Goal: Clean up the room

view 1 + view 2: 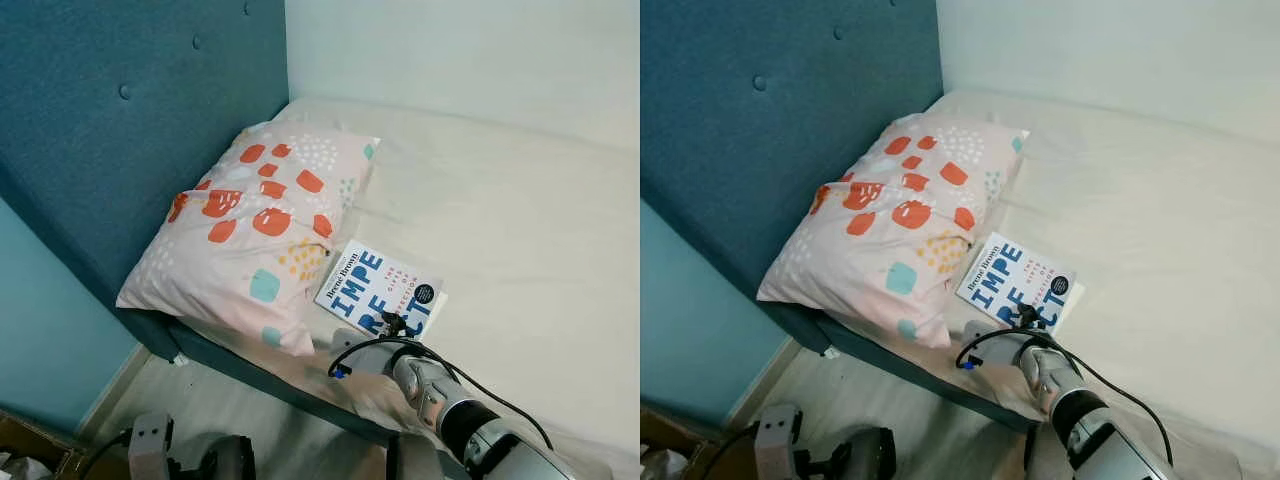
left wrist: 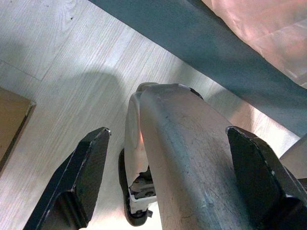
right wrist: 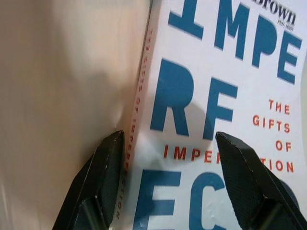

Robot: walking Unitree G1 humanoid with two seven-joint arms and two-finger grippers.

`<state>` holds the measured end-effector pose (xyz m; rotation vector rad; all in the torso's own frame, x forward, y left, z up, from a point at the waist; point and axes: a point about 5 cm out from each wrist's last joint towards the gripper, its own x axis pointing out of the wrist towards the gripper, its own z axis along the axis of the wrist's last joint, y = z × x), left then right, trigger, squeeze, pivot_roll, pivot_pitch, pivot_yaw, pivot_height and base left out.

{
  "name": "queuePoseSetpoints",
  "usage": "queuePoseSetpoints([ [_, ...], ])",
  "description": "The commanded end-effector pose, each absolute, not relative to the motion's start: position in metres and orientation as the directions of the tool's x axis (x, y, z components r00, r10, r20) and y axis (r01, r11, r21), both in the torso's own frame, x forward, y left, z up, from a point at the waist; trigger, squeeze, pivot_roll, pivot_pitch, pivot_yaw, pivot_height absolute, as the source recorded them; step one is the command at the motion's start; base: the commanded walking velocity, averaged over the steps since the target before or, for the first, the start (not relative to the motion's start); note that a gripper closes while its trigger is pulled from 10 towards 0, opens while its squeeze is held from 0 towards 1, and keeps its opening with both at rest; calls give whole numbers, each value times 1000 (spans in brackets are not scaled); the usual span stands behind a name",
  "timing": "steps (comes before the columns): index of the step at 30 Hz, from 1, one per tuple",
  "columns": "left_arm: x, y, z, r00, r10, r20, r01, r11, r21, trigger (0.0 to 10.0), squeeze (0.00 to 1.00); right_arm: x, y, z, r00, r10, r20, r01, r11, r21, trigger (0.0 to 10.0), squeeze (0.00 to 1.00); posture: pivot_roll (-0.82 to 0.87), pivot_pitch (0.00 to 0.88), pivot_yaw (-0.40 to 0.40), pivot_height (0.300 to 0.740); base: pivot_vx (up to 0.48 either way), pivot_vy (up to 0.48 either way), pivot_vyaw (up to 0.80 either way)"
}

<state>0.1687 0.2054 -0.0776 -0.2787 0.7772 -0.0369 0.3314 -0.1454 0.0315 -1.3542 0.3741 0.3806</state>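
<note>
A: Where's the book (image 1: pixel 378 292)?

B: Flat on the bed (image 1: pixel 520 230), just right of the pillow (image 1: pixel 258 230). Right gripper (image 3: pixel 168 179) hangs spread wide over its near edge, probably not touching. Left gripper (image 2: pixel 168 177) is open by the floor (image 2: pixel 57 76), holding nothing.

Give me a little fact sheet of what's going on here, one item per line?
Place: bed with a blue headboard
Book: white, blue lettering, lying flat on the sheet beside the pillow
Right tool: open, fingers over the book's spine edge
Left tool: open, hanging low over the wood floor
Book gripped: not yet
</note>
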Motion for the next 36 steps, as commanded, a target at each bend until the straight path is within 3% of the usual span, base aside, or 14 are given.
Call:
queuePoseSetpoints([
  [1,93,193,-110,467,-186,-865,-139,950,-279,10000,0,327,-151,25,869,21,-494,-491,161,-856,10000,0,138,264,-44,571,0,0,0],
  [5,89,192,-111,465,-191,-864,-137,949,-283,10000,0,321,-155,19,870,13,-494,-488,168,-856,10000,0,148,272,-43,571,0,0,0],
  [6,87,192,-111,463,-191,-865,-138,949,-284,10000,0,321,-155,19,874,20,-485,-481,169,-860,0,0,149,272,-43,571,0,0,0],
  [25,85,193,-111,463,-186,-866,-150,947,-283,10000,0,329,-149,33,925,116,-361,-375,137,-917,0,0,144,271,-47,571,0,0,0],
  [30,86,191,-111,465,-188,-865,-152,946,-287,10000,0,314,-155,19,888,188,-420,-435,47,-899,0,0,129,272,-53,571,0,0,0],
  [36,86,190,-112,465,-189,-865,-155,944,-290,10000,0,297,-174,4,863,178,-473,-476,-30,-879,0,0,118,272,-58,571,0,0,0],
])
